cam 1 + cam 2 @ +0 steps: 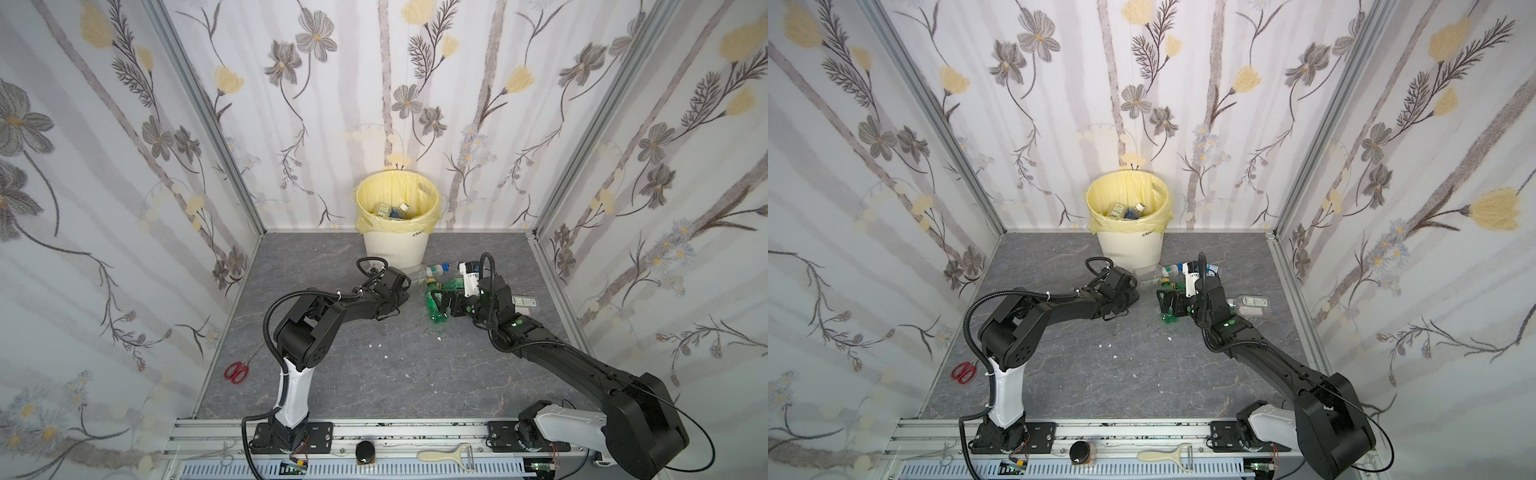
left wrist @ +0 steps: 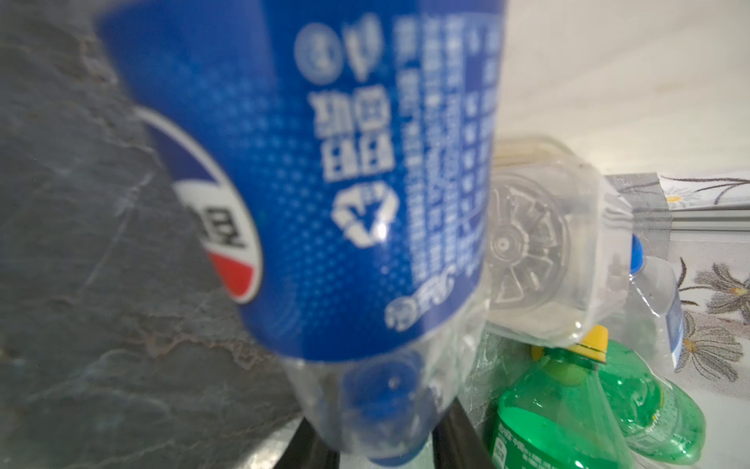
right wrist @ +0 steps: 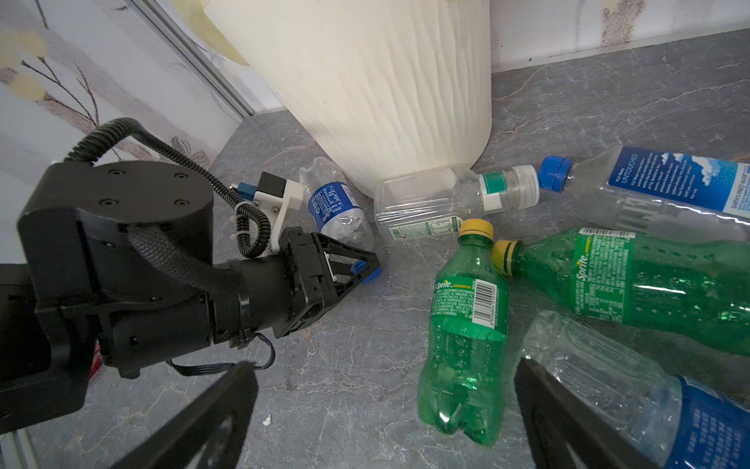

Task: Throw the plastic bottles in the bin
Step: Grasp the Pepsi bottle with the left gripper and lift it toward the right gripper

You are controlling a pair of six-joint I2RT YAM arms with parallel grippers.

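1. left gripper (image 3: 365,271) clamped shut on the blue cap of a small blue-label bottle (image 3: 335,203), which lies on the tabletop (image 3: 345,385) just beside the bin (image 3: 385,101) base.
2. right gripper (image 3: 385,365) jaws wide apart, holding nothing, next to a green bottle (image 3: 462,325).
3. other bottles (image 1: 392,210) sit inside the bin.
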